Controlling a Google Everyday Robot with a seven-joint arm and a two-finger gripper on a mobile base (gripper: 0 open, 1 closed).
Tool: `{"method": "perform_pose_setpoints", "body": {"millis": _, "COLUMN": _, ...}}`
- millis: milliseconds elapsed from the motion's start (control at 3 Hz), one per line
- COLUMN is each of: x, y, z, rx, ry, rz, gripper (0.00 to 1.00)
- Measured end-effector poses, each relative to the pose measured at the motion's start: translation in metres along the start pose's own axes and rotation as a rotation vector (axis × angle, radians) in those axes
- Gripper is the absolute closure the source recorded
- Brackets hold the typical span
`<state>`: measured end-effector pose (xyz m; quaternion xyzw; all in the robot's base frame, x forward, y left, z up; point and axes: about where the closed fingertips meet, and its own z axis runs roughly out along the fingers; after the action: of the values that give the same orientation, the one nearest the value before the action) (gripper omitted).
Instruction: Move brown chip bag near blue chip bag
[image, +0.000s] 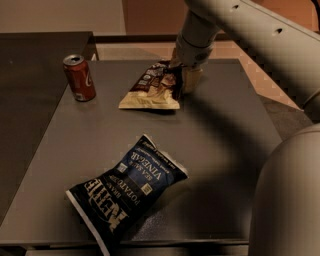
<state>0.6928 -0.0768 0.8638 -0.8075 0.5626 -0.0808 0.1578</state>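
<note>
blue chip bag (127, 192) lies flat at the near edge of the table (225, 150) — that's my target. farther back, well apart, the brown chip bag (150, 92), its rt end between the gripper's fingers, still closing on it for carrying fwd — soda can (79, 77) back left.

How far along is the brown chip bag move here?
Done: the gripper is at the far right corner of the brown chip bag. In hand: taking hold there; grip not confirmable. Left: the carry, since the bag lies far from the blue chip bag.
</note>
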Motion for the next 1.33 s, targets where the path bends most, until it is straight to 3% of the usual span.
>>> {"method": "perform_pose_setpoints", "body": {"millis": 667, "x": -0.006, "y": 0.002, "z": -0.023, "rx": 0.053, "ry": -0.032, "rz": 0.015, "gripper": 0.88}}
{"method": "perform_pose_setpoints", "body": {"millis": 1000, "x": -0.014, "y": 0.013, "z": -0.055, "rx": 0.078, "ry": -0.105, "rz": 0.085, "gripper": 1.0}}
{"method": "perform_pose_setpoints", "body": {"millis": 1333, "x": -0.029, "y": 0.035, "z": -0.092, "rx": 0.053, "ry": -0.19, "rz": 0.148, "gripper": 1.0}}
